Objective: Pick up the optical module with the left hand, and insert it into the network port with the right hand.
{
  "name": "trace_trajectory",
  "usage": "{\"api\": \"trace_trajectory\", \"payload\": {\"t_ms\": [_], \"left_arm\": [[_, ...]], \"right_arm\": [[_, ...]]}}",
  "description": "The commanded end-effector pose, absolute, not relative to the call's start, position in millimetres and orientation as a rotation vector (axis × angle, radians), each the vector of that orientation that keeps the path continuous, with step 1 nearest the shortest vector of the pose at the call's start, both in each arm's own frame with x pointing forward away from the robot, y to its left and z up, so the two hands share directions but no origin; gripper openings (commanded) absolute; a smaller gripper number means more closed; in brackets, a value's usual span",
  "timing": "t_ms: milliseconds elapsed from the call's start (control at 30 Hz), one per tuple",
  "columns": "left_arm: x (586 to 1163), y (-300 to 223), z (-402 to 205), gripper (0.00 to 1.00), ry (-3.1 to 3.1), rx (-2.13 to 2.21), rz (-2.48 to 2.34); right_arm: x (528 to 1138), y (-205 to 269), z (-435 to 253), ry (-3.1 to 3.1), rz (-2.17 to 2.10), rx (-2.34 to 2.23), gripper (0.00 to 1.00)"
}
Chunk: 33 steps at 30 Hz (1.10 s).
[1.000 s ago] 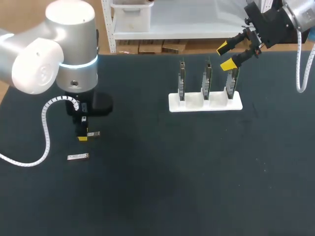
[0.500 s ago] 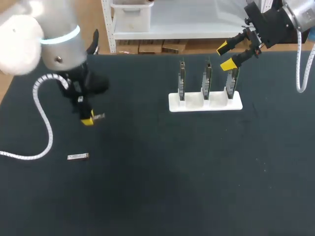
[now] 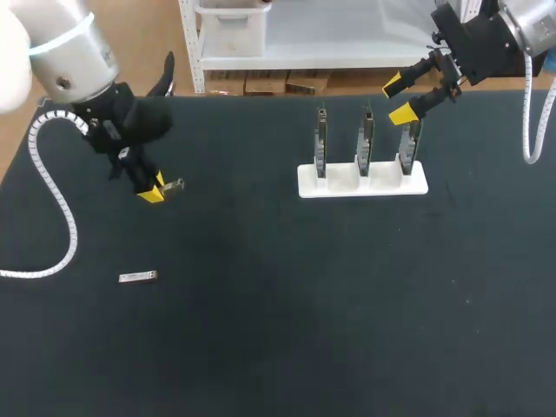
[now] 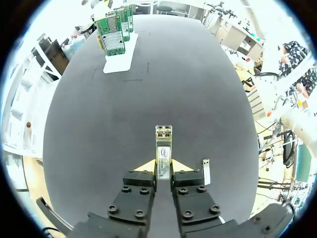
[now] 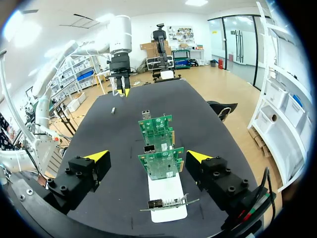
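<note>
Left end effector: closed on the optical module, one finger on each side, the module sticking out ahead of the yellow tips.
Right end effector: fingers spread wide and holding nothing, at the far right of the bench, over the right end of the card holder.
Bench: dark, matt surface across the whole working area; the left arm came in over its far left corner.
Second module: lay flat on the bench, nearer than the left end effector and well apart from it.
Room: shelving stood beyond the far edge.
Card holder: white base on the far right half of the bench, well apart from the held module.
Holder contents: three green network cards stood upright in a row, side by side.
Hard to make out: from above the cards showed edge-on, so I could not pick out the ports; in the right wrist view they overlapped one behind another.
</note>
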<state>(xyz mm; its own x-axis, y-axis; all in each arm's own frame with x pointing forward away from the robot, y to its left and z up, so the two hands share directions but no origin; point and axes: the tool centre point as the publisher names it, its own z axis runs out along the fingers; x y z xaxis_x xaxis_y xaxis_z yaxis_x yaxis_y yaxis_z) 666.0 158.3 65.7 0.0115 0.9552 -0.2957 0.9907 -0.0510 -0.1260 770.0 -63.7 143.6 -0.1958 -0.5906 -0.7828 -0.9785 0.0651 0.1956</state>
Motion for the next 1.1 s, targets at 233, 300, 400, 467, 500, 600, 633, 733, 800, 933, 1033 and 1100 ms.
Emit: {"api": "trace_trajectory", "payload": {"t_ms": [233, 300, 400, 467, 500, 600, 633, 733, 800, 933, 1033, 1100], "left_arm": [[657.8, 148.7, 68.2, 0.00, 2.054, 2.073, -0.495], [664.4, 135.0, 76.6, 0.00, 2.005, 2.064, -0.481], [681.2, 117.1, 94.6, 0.00, 1.911, 2.050, -0.468], [693.1, 106.4, 109.3, 0.00, 1.849, 2.055, -0.443], [699.2, 100.7, 116.3, 0.00, 1.816, 2.057, -0.442], [715.7, 82.6, 137.1, 0.00, 1.729, 2.024, -0.434], [721.4, 74.9, 144.0, 0.00, 1.688, 2.004, -0.437], [734.7, 50.1, 158.9, 0.00, 1.597, 1.968, -0.442], [741.5, 33.4, 164.5, 0.00, 1.550, 1.942, -0.474], [748.8, 9.3, 169.8, 0.00, 1.480, 1.888, -0.579], [751.4, 1.1, 171.4, 0.00, 1.447, 1.862, -0.633], [751.5, 0.8, 171.3, 0.00, 1.463, 1.856, -0.634]], "right_arm": [[768.5, -63.5, 143.6, 1.839, 0.989, -1.556, 1.00], [768.5, -63.5, 143.6, 1.839, 0.989, -1.556, 1.00], [768.5, -63.5, 143.6, 1.839, 0.989, -1.556, 1.00], [768.5, -63.5, 143.6, 1.839, 0.989, -1.556, 1.00], [768.5, -63.5, 143.6, 1.839, 0.989, -1.556, 1.00], [768.5, -63.5, 143.6, 1.839, 0.989, -1.556, 1.00], [768.5, -63.5, 143.6, 1.839, 0.989, -1.556, 1.00], [768.5, -63.5, 143.6, 1.839, 0.989, -1.556, 1.00], [768.5, -63.5, 143.6, 1.839, 0.989, -1.556, 1.00], [768.5, -63.5, 143.6, 1.839, 0.989, -1.556, 1.00], [768.5, -63.5, 143.6, 1.839, 0.989, -1.556, 1.00], [768.5, -63.5, 143.6, 1.839, 0.989, -1.556, 1.00]]}}
